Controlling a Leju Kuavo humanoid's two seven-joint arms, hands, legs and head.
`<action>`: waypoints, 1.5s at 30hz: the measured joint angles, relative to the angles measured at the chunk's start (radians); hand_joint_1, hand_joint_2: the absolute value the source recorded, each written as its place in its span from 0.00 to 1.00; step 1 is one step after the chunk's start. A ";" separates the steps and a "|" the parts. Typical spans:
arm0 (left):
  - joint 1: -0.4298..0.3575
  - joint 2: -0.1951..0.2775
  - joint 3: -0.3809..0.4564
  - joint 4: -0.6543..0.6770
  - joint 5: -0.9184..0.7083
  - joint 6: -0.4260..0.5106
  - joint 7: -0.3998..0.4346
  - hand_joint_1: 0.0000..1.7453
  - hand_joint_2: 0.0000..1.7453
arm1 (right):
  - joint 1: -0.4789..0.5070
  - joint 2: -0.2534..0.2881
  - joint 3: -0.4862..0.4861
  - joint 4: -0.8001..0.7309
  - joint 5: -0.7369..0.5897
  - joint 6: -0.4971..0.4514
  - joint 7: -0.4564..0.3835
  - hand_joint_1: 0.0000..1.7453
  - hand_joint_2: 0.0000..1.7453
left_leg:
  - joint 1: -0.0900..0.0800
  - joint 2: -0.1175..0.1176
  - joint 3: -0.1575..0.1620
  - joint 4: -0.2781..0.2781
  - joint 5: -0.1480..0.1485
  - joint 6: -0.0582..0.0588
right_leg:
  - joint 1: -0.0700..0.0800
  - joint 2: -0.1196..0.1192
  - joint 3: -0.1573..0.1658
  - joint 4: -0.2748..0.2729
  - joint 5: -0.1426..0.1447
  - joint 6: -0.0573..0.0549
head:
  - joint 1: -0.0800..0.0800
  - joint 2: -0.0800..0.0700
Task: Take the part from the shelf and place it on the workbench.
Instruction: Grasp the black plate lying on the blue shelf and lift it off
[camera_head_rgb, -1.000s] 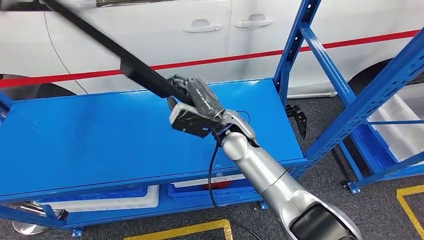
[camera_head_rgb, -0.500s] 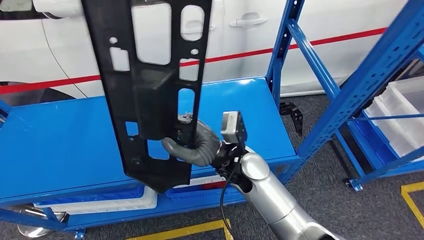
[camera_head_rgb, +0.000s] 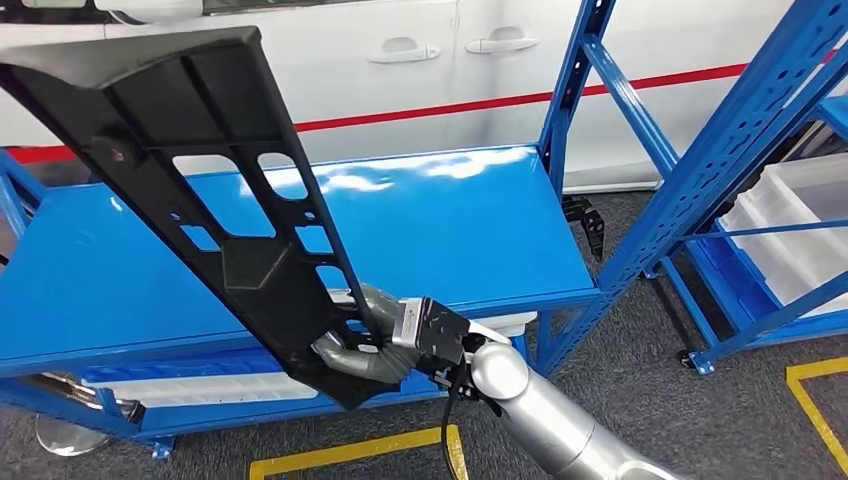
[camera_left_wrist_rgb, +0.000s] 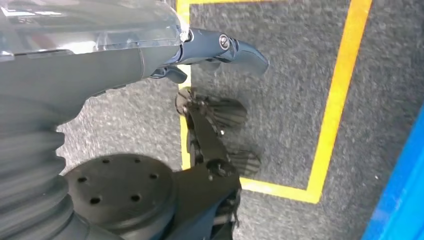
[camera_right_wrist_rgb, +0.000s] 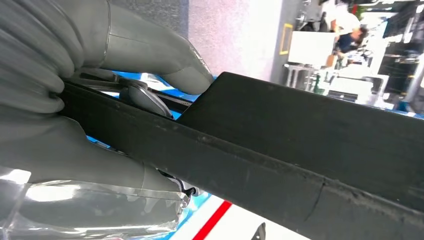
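Here, your right hand (camera_head_rgb: 372, 345): grey fingers (camera_right_wrist_rgb: 145, 50) clamped on the near, lower end of the long black plastic panel with cut-out openings (camera_head_rgb: 215, 215), thumb on one face, the other fingers wrapped over the opposite edge. The right wrist view confirms the clamp: the panel's edge runs straight through the closed fingers.

Panel, position: held in the air, tilted, its lower end at the hand just in front of the counter's near edge, its upper end rising away to the far left over the glossy blue metal counter (camera_head_rgb: 450, 230). From the head view it appears to touch nothing but the hand.

Left hand (camera_left_wrist_rgb: 220, 47): hanging at the robot's side over grey floor with a yellow line (camera_left_wrist_rgb: 332, 100); its fingers are open.

Surroundings: white plastic bins (camera_head_rgb: 210, 390) on the level below the counter; blue steel shelf uprights (camera_head_rgb: 700, 170) to the right; a white car with a red stripe (camera_head_rgb: 420, 70) behind.

Stage, as judged: part is off the shelf and not yet laid down.

Hazards to note:
- Grip sits at one end of a long piece, so the free end has strong leverage; a quick wrist turn could make the panel pivot or slip in the fingers.
- Far end may swing toward the car or the left frame if you rotate wide.
- Lowering with the near end past the counter's edge would leave it overhanging and liable to tip off.
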 joint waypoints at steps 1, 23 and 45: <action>0.000 -0.001 0.002 0.000 0.000 0.001 0.000 0.00 1.00 | 0.002 -0.002 0.001 0.000 0.000 -0.004 -0.001 1.00 1.00 | -0.001 0.001 -0.013 0.001 0.010 0.004 | 0.000 0.000 -0.018 0.060 -0.052 0.003 | 0.001 0.000; 0.004 -0.023 0.014 0.000 -0.007 0.024 0.004 0.00 1.00 | 0.075 -0.011 0.005 -0.043 0.051 -0.095 -0.041 1.00 1.00 | -0.001 -0.003 0.000 0.128 -0.054 -0.047 | 0.006 -0.006 0.041 -0.077 0.060 -0.046 | 0.002 0.000; 0.030 -0.023 0.013 -0.001 -0.046 0.036 0.121 0.00 1.00 | 0.125 -0.038 -0.013 -0.099 0.068 -0.108 -0.074 1.00 1.00 | 0.000 0.004 -0.103 0.065 0.013 -0.046 | -0.002 -0.005 0.165 -0.083 -0.036 -0.043 | 0.004 0.000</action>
